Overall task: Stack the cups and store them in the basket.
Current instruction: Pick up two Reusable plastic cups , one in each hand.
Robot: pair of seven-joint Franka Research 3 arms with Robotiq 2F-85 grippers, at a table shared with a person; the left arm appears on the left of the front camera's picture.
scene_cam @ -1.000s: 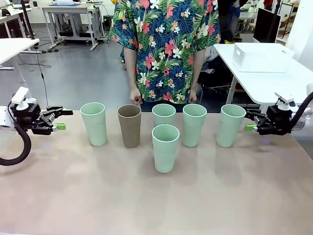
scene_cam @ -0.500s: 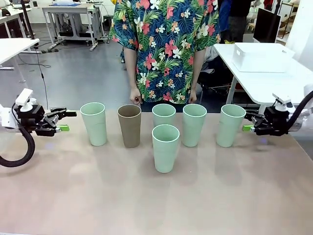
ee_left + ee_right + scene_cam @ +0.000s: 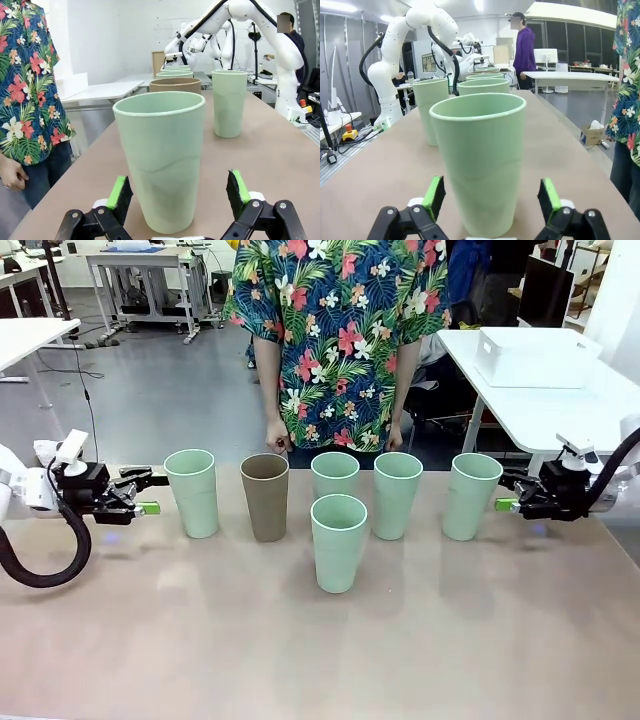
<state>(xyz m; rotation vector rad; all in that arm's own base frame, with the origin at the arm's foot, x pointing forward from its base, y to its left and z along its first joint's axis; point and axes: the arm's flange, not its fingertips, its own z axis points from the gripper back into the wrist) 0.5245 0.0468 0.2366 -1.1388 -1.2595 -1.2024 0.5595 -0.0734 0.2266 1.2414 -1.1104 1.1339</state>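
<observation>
The brown cup (image 3: 265, 496) stands upright in a row along the far edge of the table (image 3: 300, 650). A mint left-end cup (image 3: 191, 492) is on its left and three mint cups are on its right, ending with the right-end cup (image 3: 472, 496). A front cup (image 3: 339, 542) stands alone, nearer the robot and right of the brown one. All six are tall, tapered, matte and handleless, with narrow gaps between them, none touching.

The smooth tan tabletop nearer than the front cup lies bare.

The left gripper (image 3: 152, 492) reaches in level and low, left of the brown cup. Its jaws are spread wider than the left-end cup, its green pads just short of that cup's wall. The right gripper (image 3: 505, 490) mirrors this at the right-end cup, equally wide.

The basket (image 3: 527, 357), white and smooth-walled, sits on a white side table (image 3: 560, 410), far right and behind.
</observation>
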